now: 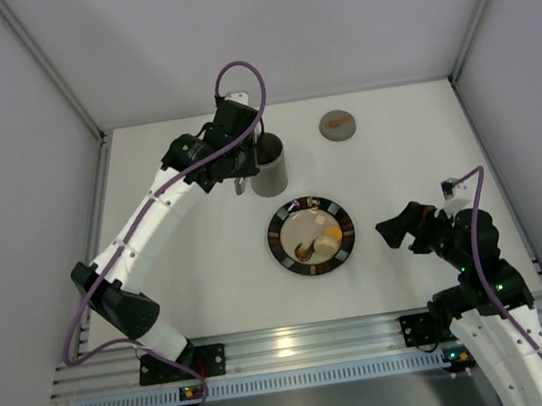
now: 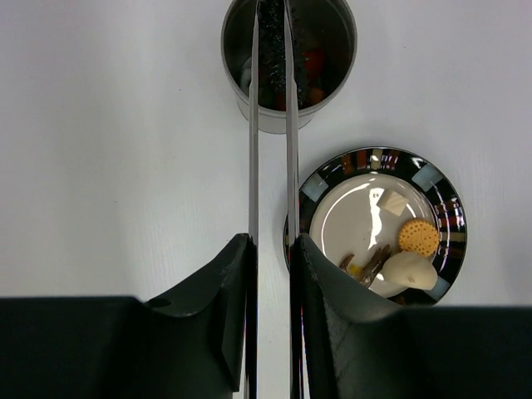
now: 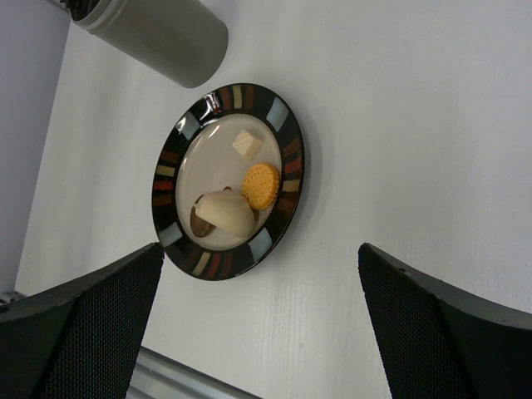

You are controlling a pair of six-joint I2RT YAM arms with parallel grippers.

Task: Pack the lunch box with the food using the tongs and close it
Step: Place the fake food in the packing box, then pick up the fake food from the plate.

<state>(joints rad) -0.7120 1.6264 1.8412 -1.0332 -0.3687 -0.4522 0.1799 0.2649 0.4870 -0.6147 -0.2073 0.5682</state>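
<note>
- The tongs (image 2: 253, 125) are squeezed by the closed left gripper (image 2: 270, 258) — black food (image 2: 271, 41) is held over the lunch box (image 2: 349, 41).
- The right gripper (image 3: 259, 274) is spread wide, empty.
- Next, the squeeze likely must be loosened.

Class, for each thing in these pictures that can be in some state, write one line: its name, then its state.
lunch box, open, partly filled.
lid, off, lying flat apart from the lunch box.
tongs, squeezed on a black piece at the lunch box mouth.
plate, some food on it.
left claw, shut on the tongs.
right claw, open, empty.
</note>
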